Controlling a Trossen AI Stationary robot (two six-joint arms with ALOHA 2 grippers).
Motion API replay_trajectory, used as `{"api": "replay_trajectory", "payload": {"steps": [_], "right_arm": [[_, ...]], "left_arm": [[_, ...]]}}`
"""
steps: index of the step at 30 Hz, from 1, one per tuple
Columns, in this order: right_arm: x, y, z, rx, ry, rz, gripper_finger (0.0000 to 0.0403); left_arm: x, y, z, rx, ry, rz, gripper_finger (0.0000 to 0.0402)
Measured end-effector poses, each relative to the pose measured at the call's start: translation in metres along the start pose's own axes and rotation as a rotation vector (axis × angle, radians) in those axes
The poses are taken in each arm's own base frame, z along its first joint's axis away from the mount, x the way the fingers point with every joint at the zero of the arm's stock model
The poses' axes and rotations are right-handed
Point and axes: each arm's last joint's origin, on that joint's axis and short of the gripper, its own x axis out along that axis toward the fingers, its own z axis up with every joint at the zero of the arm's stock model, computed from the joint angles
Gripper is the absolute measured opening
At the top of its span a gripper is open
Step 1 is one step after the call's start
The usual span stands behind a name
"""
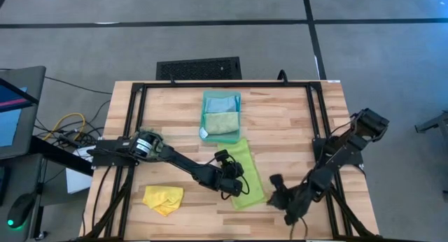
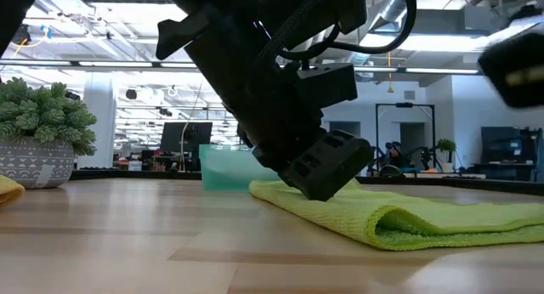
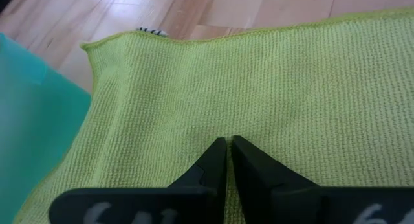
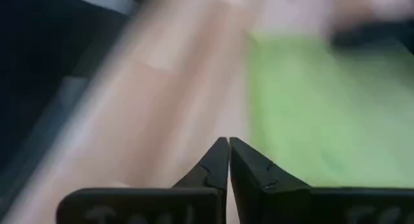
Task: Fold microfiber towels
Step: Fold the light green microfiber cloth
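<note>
Lime green towel (image 1: 247, 173) folded lengthwise at lower centre, left hand (image 1: 236, 184) clenched upon it, right hand (image 1: 274, 189) clenched empty just beside its right edge

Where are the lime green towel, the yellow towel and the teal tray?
lime green towel (image 1: 246, 173): high view, middle of the cloth.
yellow towel (image 1: 164, 198): high view, middle of the crumpled cloth.
teal tray (image 1: 239, 102): high view, right rim.

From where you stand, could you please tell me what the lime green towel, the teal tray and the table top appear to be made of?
Lime green towel: soft knitted cloth, likely microfiber; fine ribbed weave and stitched hem, matte.
Teal tray: probably plastic; smooth, slightly translucent walls.
Table top: wood, seemingly butcher-block; pale jointed strips with grain and a faint sheen.
</note>
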Motion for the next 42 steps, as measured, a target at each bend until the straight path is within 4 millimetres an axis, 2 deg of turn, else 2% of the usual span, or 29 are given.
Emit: {"api": "replay_trajectory", "payload": {"steps": [3,6,11,14,17,22,28,37,42], "right_arm": [[0.003,-0.013,-0.012,0.107,0.115,-0.125,0.0029],[0.013,-0.021,-0.018,0.161,0.163,-0.173,0.0026],[0.036,-0.020,-0.013,0.098,0.074,-0.119,0.0046],[0.042,-0.018,-0.013,0.078,0.079,-0.055,0.0069],[0.041,-0.016,-0.009,0.074,0.093,-0.019,0.0094],[0.025,-0.014,0.006,0.079,0.075,0.001,0.0129],[0.016,-0.017,0.007,0.125,0.085,-0.053,0.0141],[0.038,-0.012,-0.009,0.057,0.157,-0.049,0.0135],[0.044,-0.015,-0.007,0.070,0.128,-0.051,0.0140]], "left_arm": [[0.000,0.000,0.000,0.001,0.000,0.000,0.0022],[0.000,0.000,0.000,0.007,0.001,0.000,0.0022],[0.000,0.000,0.000,0.012,0.001,-0.001,0.0022],[0.000,0.000,-0.001,0.013,0.001,-0.001,0.0022],[-0.001,-0.001,-0.001,0.015,0.000,-0.003,0.0022],[-0.008,-0.006,0.001,0.062,-0.004,-0.009,0.0022],[-0.026,-0.015,0.016,0.096,-0.008,-0.034,0.0022],[-0.056,-0.023,0.029,0.161,-0.006,-0.007,0.0022],[-0.060,-0.025,0.025,0.192,0.015,-0.004,0.0022]]}}
